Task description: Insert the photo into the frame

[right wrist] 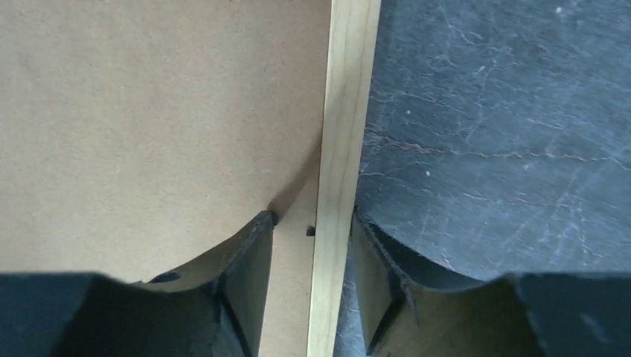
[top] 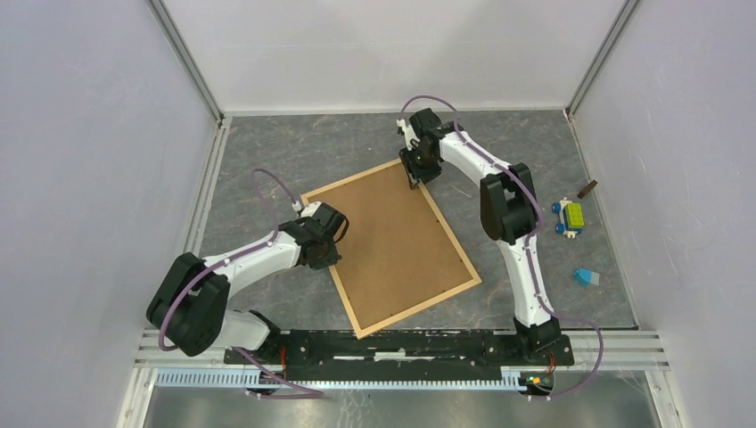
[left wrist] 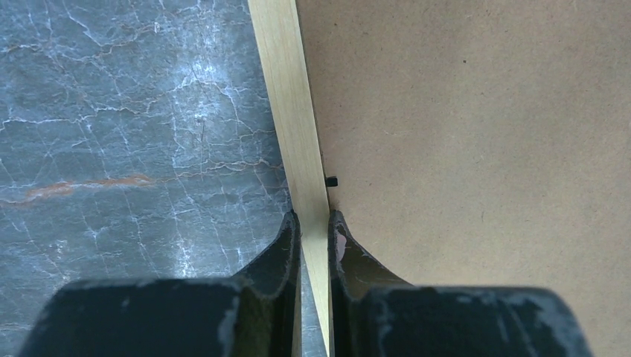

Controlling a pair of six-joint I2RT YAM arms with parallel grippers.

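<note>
left gripper [left wrist: 313, 217]: clamped on the left rail of the frame [left wrist: 286, 111], one finger on each side.
frame: lies flat on the table [top: 267, 152], back side up, set askew.
backing board [top: 392, 241]: brown, fills the frame.
toy car [top: 569, 217]: well right of the frame.
right gripper [right wrist: 312, 219]: fingers apart, straddling the frame's right rail near its far corner.

The backing board [top: 392, 241] hides whatever lies beneath it. Between the left fingers [left wrist: 281, 256] the frame [left wrist: 286, 89] rail runs off the top and bottom edges. Just beyond their tips a tiny black speck [left wrist: 331, 181], perhaps a clip, is too small to tell
</note>
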